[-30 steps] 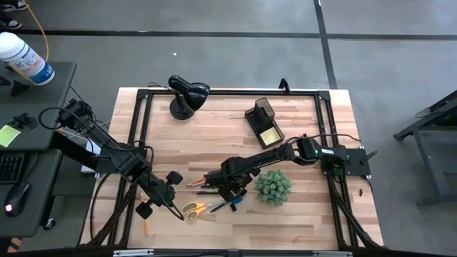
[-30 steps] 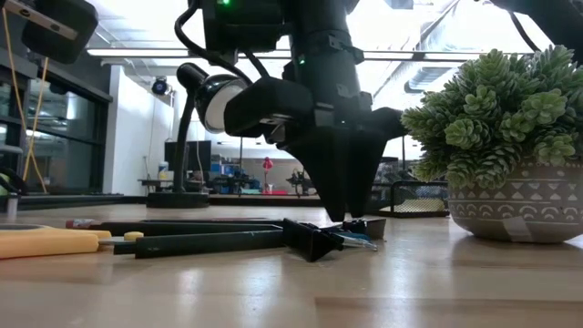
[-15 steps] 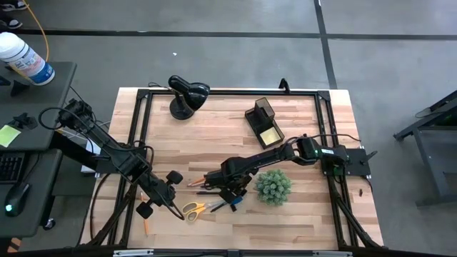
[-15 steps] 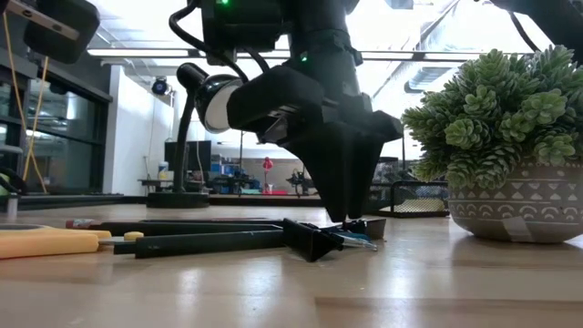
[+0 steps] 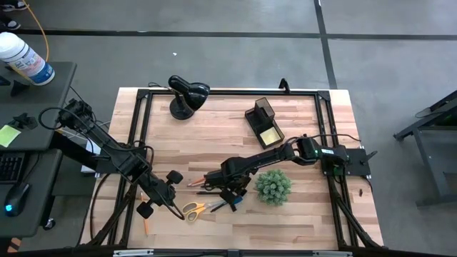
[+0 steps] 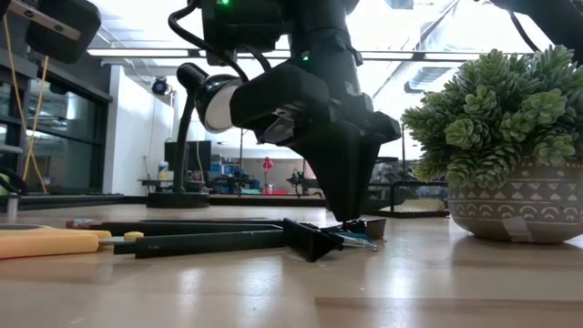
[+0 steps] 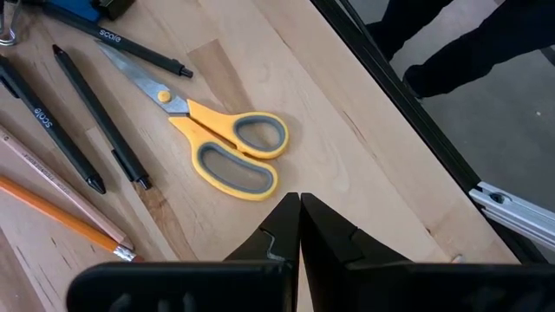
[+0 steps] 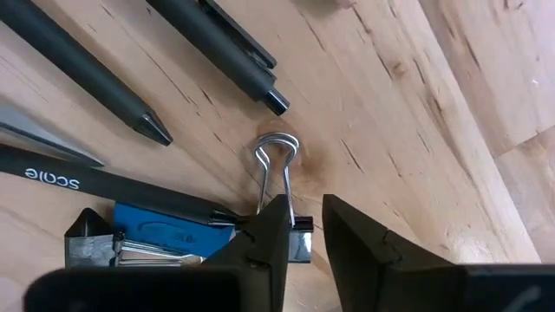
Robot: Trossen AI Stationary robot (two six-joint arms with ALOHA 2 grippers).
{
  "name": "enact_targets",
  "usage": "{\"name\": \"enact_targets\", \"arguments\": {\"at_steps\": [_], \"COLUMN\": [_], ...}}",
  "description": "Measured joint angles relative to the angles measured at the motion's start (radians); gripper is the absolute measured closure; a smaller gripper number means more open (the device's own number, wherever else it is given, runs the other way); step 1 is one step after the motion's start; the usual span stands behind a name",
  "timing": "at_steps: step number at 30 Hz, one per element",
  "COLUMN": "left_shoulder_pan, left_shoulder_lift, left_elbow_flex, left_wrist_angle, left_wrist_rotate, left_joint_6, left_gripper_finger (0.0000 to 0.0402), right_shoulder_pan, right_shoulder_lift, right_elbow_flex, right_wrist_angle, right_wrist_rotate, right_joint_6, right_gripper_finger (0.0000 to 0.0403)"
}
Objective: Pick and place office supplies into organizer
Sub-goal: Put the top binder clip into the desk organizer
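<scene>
My right jaws point(image 8: 303, 227) stand slightly apart, straddling the wire handle of the black binder clip point(image 8: 160, 238) on the bench point(image 5: 214, 143); pinching only that thin loop, it could swivel or slip. My left jaws point(image 7: 299, 217) wait pressed together near the scissors point(image 7: 230, 147). The organizer point(image 5: 263, 123) holds a yellow pad.
</scene>
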Motion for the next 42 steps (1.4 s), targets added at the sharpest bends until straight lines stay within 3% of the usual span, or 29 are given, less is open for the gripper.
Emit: {"name": "enact_targets", "arguments": {"at_steps": [14,19,25,42], "left_shoulder_pan": [0.000,0.000,0.001,0.001], "left_shoulder_lift": [0.000,0.000,0.000,0.000], "left_elbow_flex": [0.000,0.000,0.000,0.000], "left_wrist_angle": [0.000,0.000,-0.001,-0.001], "left_wrist_rotate": [-0.007,-0.011,-0.012,-0.018], "left_joint_6": [0.000,0.000,0.000,0.001], "left_gripper_finger": [0.0401,0.0401,0.0401,0.0401], "right_shoulder_pan": [0.018,0.026,0.028,0.024], "right_shoulder_lift": [0.024,0.043,0.044,0.048], "right_elbow_flex": [0.003,0.005,0.004,0.063], "right_wrist_angle": [0.023,0.028,0.045,-0.050], "right_wrist_rotate": [-0.037,-0.045,-0.053,-0.005], "right_joint_6": [-0.017,-0.018,-0.018,-0.018], "right_gripper_finger": [0.0317,0.0339,0.0396,0.0402]}}
